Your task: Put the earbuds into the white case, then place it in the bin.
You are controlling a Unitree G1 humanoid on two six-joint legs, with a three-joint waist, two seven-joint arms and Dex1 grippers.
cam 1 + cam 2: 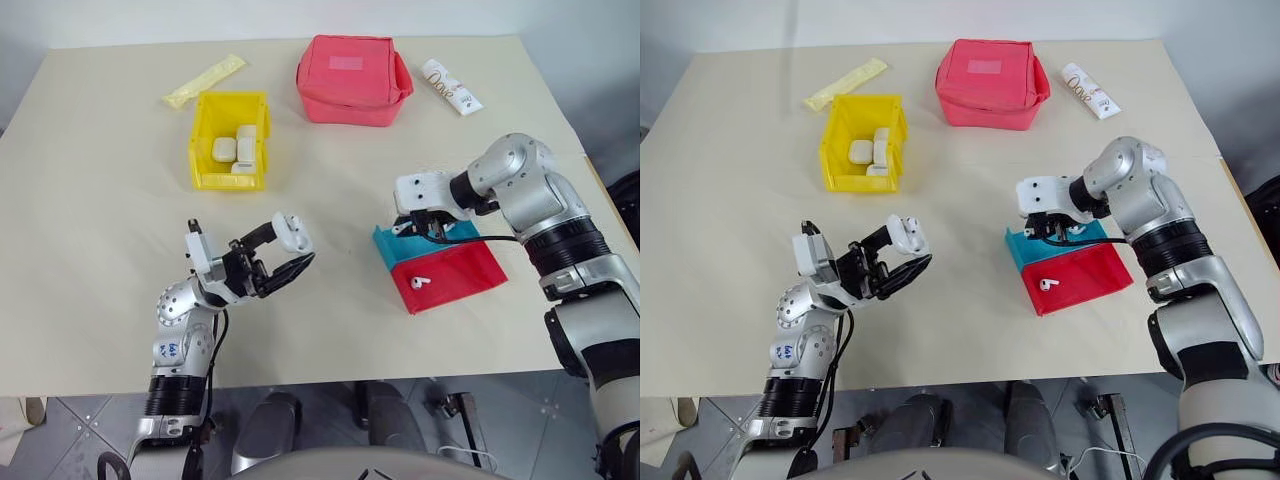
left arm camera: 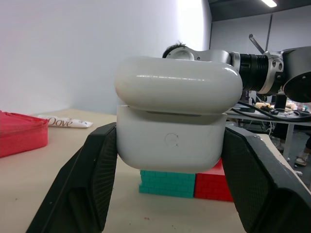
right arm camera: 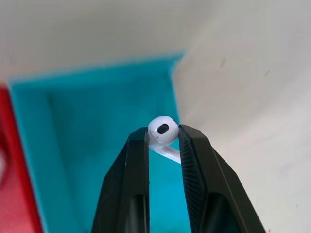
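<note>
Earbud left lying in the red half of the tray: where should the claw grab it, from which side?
Judgement: take the earbud by its round head, from straight above. It lies flat on the tray, so a side approach would likely meet the tray's floor or rim. The right claw already pinches another earbud by its head.

A red fabric pouch (image 1: 352, 80) sits on the beige table (image 1: 90, 250) at the far side. A white tube (image 1: 450, 86) with lettering lies just beside it, and a pale yellow packet (image 1: 204, 81) lies well apart on its other side. Nearer sits a shallow blue-and-red tray (image 1: 455, 275).
</note>
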